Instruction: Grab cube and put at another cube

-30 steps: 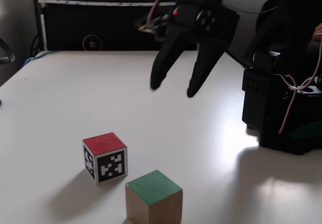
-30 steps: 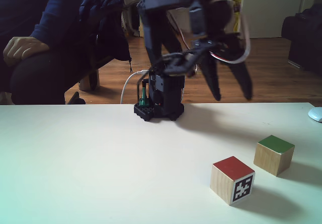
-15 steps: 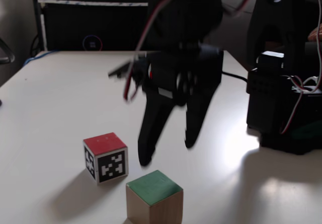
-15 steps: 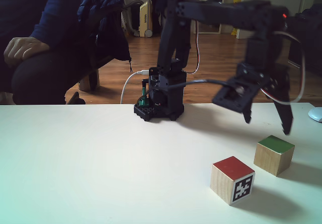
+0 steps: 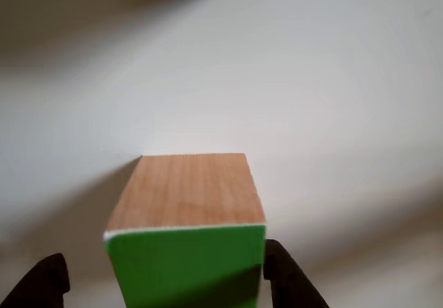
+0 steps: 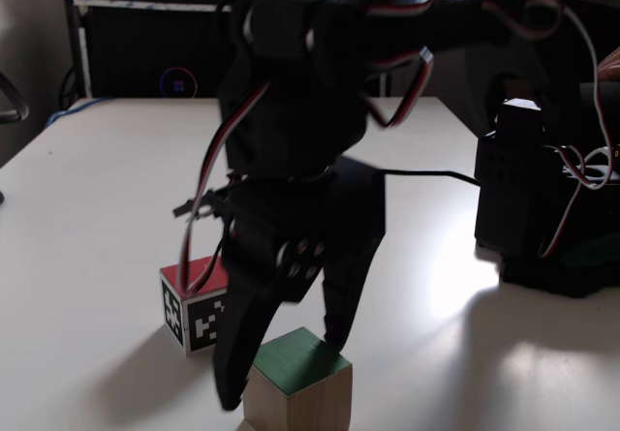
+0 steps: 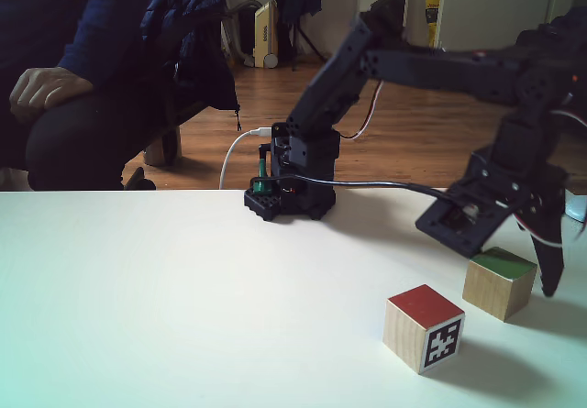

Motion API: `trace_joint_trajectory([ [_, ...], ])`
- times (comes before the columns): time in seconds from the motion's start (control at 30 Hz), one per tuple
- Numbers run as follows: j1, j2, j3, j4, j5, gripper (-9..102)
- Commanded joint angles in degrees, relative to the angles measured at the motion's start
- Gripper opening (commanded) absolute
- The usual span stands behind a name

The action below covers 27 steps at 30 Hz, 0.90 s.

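Observation:
The cube (image 5: pixel 185 235) is light wood with a bright green face, and it sits on the white table (image 5: pixel 332 79). In the other view, my open gripper (image 5: pixel 166 284) has one dark fingertip on each side of it. In both fixed views the gripper (image 6: pixel 283 358) (image 7: pixel 510 267) hangs low over the cube (image 6: pixel 295 378) (image 7: pixel 498 284) with its fingers spread around it, apart from its sides. The other cube (image 6: pixel 199 315) (image 7: pixel 424 327), red on top with a black-and-white marker face, stands right beside it, partly hidden behind a finger in a fixed view.
The arm's black base (image 6: pixel 542 218) (image 7: pixel 289 188) stands at the table's edge with cables. A long black box (image 6: pixel 145 53) runs along the table's far side. A seated person's hand (image 7: pixel 41 87) rests off the table at the left.
The arm has swung down from high above the table to the green-faced cube. The open fingers now straddle it. Neither cube has moved.

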Motion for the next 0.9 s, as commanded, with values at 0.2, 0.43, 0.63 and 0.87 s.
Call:
trace_joint_trajectory([
  [0.2,-1.58,-5.45,-10.90,2.20,0.70,39],
  [0.43,-1.32,-5.45,-9.93,2.29,0.88,35],
  [0.63,-0.62,-6.06,-8.88,2.29,1.05,34],
  [0.87,-0.09,-6.06,-8.44,2.29,1.32,26],
])
